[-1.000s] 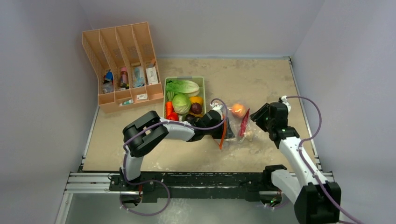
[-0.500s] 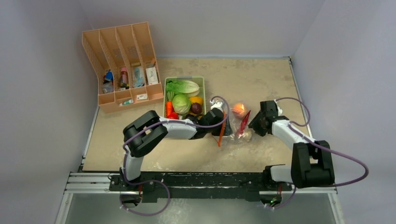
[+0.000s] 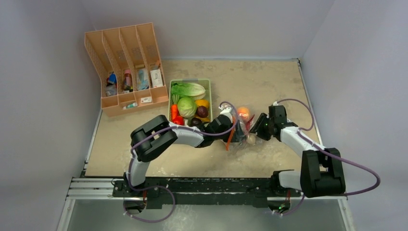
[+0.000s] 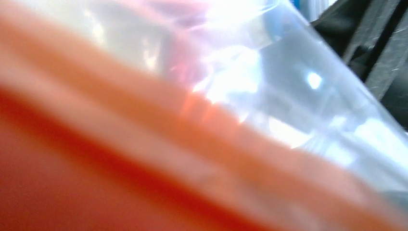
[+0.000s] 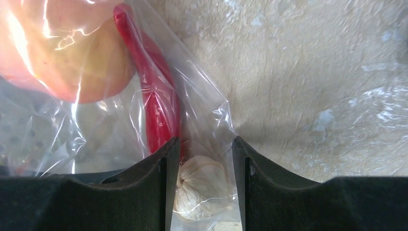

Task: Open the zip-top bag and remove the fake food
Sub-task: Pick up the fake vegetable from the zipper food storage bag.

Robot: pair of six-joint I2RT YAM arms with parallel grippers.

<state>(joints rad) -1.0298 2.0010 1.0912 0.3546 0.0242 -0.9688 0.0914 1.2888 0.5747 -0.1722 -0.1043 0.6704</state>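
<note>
Both grips: cannot tell.
Left gripper (image 3: 232,128): at zip (image 4: 120,144).
Right gripper (image 5: 204,144): straddles garlic (image 5: 199,185); pinching it alone lets bag (image 5: 96,139) slip.

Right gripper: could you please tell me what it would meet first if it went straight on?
The bag: its corner, with a beige garlic-like piece inside, lies between the right gripper's open fingers. Past that, seemingly only table.

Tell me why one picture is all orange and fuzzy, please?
Left wrist view: the zip-top bag is very close to the lens, so its orange zip strip smears out of focus, with white glare on the plastic. Right wrist view: sharp, only shiny streaks over the peach. Top view: evenly lit, everything small.
</note>
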